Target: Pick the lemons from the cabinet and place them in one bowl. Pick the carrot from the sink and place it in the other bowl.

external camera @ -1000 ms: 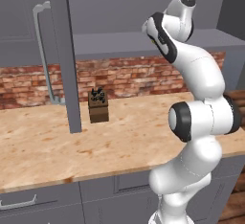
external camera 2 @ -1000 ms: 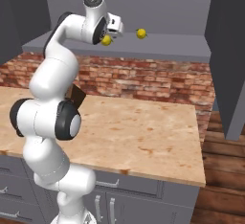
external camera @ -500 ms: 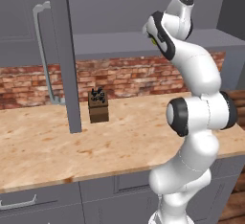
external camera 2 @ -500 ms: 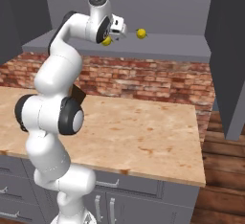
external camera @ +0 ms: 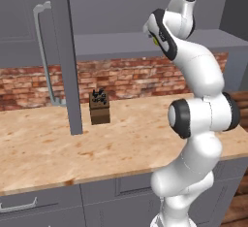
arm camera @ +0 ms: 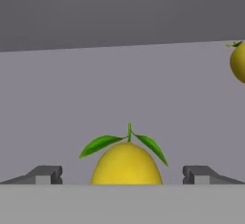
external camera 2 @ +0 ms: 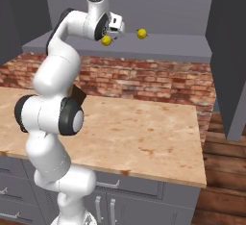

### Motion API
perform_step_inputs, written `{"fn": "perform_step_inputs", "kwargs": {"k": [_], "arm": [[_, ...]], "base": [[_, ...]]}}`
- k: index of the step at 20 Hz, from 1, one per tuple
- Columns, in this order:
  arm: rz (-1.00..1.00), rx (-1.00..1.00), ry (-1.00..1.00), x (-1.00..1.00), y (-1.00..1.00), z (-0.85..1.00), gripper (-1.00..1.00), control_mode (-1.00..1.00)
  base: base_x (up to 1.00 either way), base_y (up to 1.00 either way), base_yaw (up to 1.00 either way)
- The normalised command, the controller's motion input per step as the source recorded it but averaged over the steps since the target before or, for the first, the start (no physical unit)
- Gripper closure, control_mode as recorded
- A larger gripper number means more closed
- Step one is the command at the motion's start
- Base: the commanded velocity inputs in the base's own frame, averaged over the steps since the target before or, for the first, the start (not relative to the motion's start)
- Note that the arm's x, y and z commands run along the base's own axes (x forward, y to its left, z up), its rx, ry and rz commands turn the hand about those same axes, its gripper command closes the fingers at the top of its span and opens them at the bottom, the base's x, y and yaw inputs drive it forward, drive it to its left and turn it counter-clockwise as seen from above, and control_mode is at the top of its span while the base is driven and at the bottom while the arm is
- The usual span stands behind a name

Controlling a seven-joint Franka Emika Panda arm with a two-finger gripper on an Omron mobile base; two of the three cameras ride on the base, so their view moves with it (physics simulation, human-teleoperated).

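The gripper (arm camera: 122, 175) is up at the cabinet shelf (external camera 2: 182, 51), jaws spread wide with one lemon (arm camera: 126, 163) sitting right between the fingertips (arm camera: 45, 174), not yet pinched. The second lemon (arm camera: 238, 61) rests farther along the shelf, off to the gripper's right.

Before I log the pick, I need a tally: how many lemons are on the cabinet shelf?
2. One lemon sits between the open jaws of the gripper; the second lemon lies farther right along the cabinet shelf. More could hide behind the arm.
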Motion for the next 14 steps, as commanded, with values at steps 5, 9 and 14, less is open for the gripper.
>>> {"fn": "perform_step_inputs", "kwargs": {"k": [5,9,14], "arm": [[0.0,0.0,0.0,-0.14,0.0,0.0,-1.0,-1.0],[0.0,0.0,0.0,-0.03,0.0,-0.01,-1.0,-1.0],[0.0,0.0,0.0,0.16,0.0,-0.02,-1.0,-1.0]], "base": [[0.0,0.0,0.0],[0.0,0.0,0.0],[0.0,0.0,0.0]]}}
